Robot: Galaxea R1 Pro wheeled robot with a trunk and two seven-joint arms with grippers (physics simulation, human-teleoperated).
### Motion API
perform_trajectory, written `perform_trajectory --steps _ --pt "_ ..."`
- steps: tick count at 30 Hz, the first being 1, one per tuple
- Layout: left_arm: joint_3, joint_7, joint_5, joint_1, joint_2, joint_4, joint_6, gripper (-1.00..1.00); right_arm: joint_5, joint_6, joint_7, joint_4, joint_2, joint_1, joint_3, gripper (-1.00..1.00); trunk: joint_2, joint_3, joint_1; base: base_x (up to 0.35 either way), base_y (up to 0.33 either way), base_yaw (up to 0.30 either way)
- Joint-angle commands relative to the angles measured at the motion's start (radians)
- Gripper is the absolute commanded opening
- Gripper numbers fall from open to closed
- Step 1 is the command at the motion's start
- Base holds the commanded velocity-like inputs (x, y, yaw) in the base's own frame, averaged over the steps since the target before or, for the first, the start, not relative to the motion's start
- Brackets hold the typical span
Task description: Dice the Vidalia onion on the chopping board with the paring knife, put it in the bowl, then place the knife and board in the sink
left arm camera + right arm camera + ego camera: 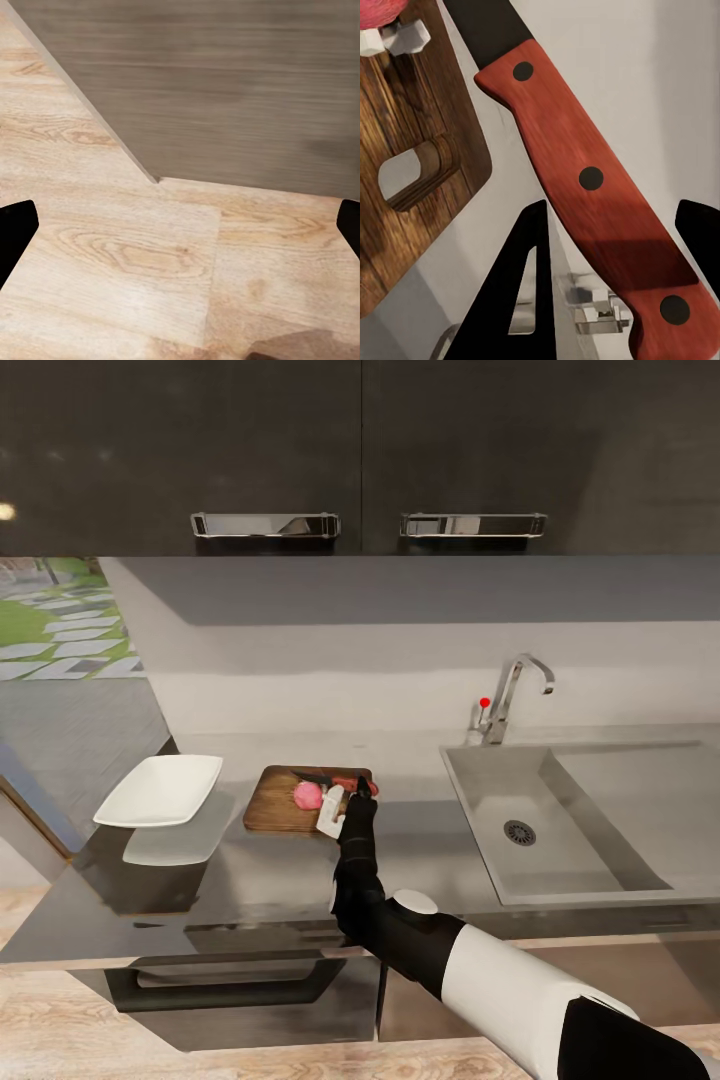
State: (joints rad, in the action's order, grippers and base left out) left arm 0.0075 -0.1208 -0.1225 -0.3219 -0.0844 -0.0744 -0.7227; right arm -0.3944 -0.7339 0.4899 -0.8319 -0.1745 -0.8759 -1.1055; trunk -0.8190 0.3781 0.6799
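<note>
Red-handled, three-riveted paring knife (585,172) is held in the right gripper (615,247)'s closed jaws over the brown chopping board (405,187).

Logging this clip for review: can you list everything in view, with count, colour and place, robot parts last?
Onion: one, pink, on the chopping board.
Chopping board: one, brown wood, on the countertop between bowl and sink.
Knife: one, red handle with dark blade, handle between the right gripper's fingers, over the board's edge.
Bowl: one, white, at the countertop's left end.
Countertop: one, glossy grey.
Sink: one, grey, right of the board, round drain.
Tap: one, chrome with red knob, behind the sink.
Wall cabinets: two dark doors, chrome handles.
Floor: light wood.
Right gripper: black, at the knife handle.
Left gripper: black fingertips, above the floor.
</note>
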Motion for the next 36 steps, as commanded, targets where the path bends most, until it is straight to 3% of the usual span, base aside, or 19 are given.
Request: perform_trajectory --steps 1,36 --pt "0.0 0.001 -0.003 -0.002 0.0 -0.004 -0.006 1.0 0.0 -0.005 0.004 0.0 0.0 -0.001 -0.004 -1.0 -0.001 0.001 0.0 0.0 0.0 0.0" --pt "0.0 0.001 -0.003 -0.001 0.0 -0.004 -0.006 1.0 0.0 0.024 0.006 0.015 0.0 -0.001 0.0 -1.0 -0.001 0.001 0.0 -0.038 0.0 0.0"
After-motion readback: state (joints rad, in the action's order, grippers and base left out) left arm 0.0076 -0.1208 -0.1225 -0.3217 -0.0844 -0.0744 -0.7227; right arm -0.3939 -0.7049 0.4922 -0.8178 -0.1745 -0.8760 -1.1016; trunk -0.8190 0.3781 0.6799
